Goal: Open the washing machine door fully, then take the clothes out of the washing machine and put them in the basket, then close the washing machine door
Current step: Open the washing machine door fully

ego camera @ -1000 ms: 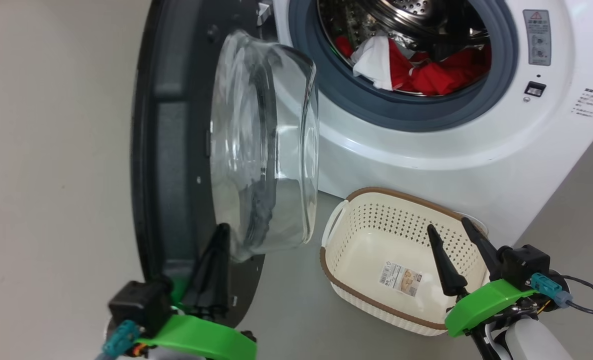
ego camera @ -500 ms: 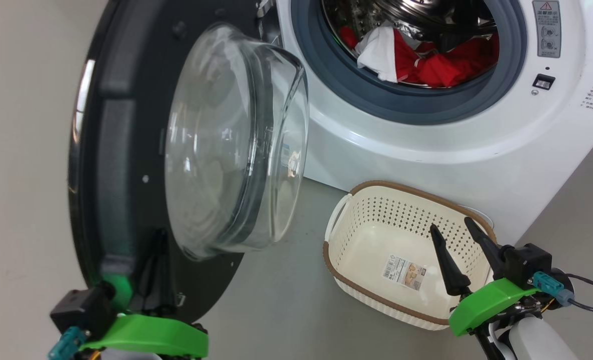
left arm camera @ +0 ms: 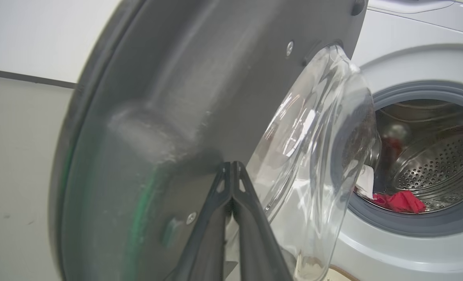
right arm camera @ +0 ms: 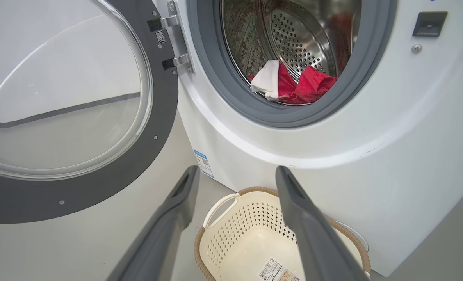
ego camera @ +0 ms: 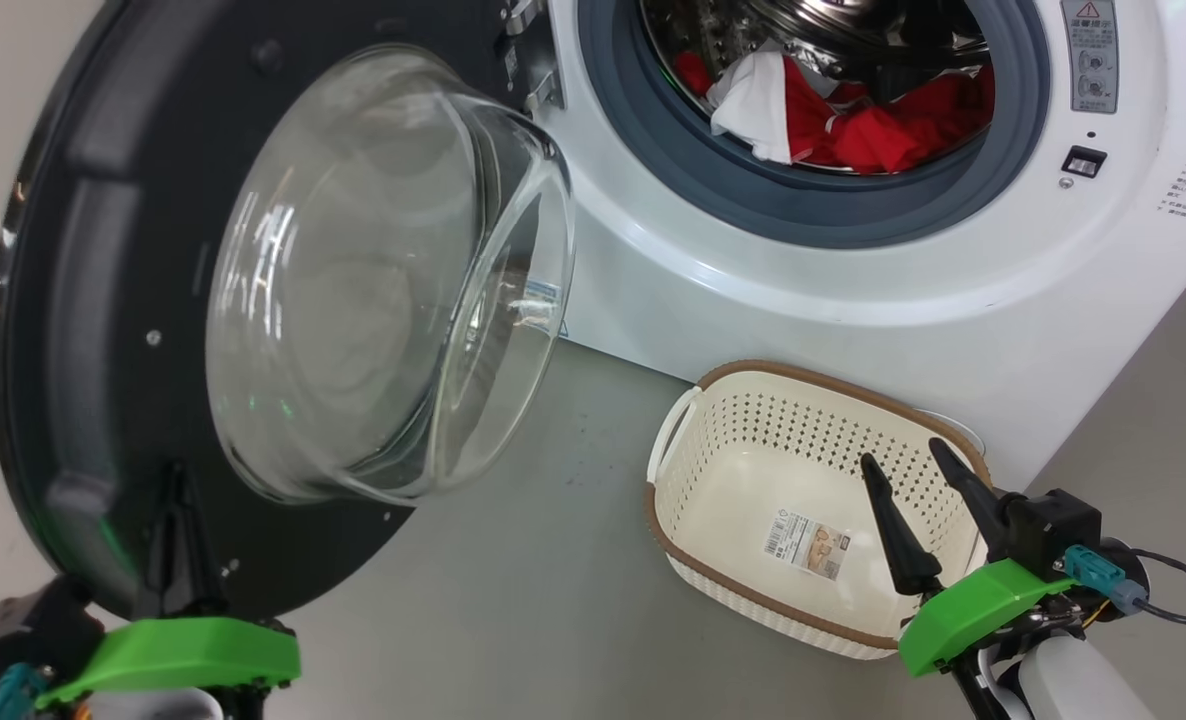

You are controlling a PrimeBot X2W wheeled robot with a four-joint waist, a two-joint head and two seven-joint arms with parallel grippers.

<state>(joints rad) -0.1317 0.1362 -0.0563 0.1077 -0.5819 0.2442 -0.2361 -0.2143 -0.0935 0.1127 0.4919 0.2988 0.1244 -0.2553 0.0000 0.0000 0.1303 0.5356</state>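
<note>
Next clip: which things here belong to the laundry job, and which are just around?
Job:
washing machine door
washing machine
clothes
basket

Not part of it:
warning label
small sticker
cable
floor

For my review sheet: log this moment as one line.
washing machine door: open wide | left gripper: shut, fingers at door's inner face | right gripper: open, above basket | clothes: in drum | basket: empty

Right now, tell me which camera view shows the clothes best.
The right wrist view: it looks straight into the washing machine, clothes sharp and unobstructed. The head view shows them near its top edge; the left wrist view, a small patch past the washing machine door.
</note>
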